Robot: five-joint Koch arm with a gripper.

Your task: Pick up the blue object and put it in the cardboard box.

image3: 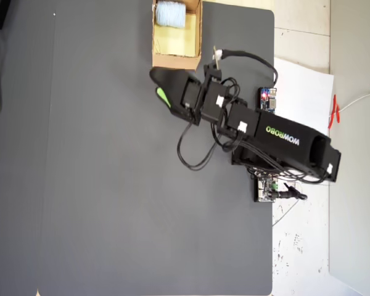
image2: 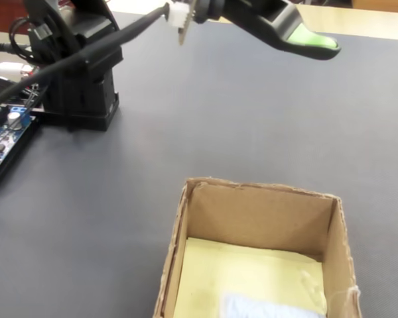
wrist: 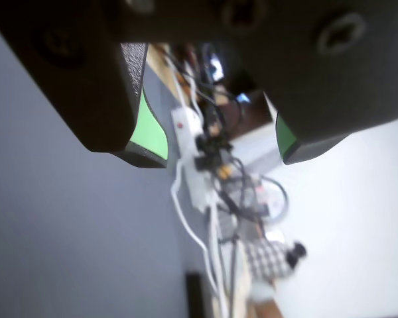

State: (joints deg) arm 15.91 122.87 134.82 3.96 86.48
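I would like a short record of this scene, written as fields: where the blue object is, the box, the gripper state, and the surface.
blue object: lies inside the cardboard box, at the end far from the arm in the overhead view
cardboard box: open top, pale yellow floor, stands at the mat's edge
gripper: open, holds nothing, raised above the mat, outside the box
surface: dark grey mat
arm base: beside a circuit board in the fixed view

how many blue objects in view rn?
1. The blue object lies inside the cardboard box, at its far end from the open, empty gripper in the overhead view.
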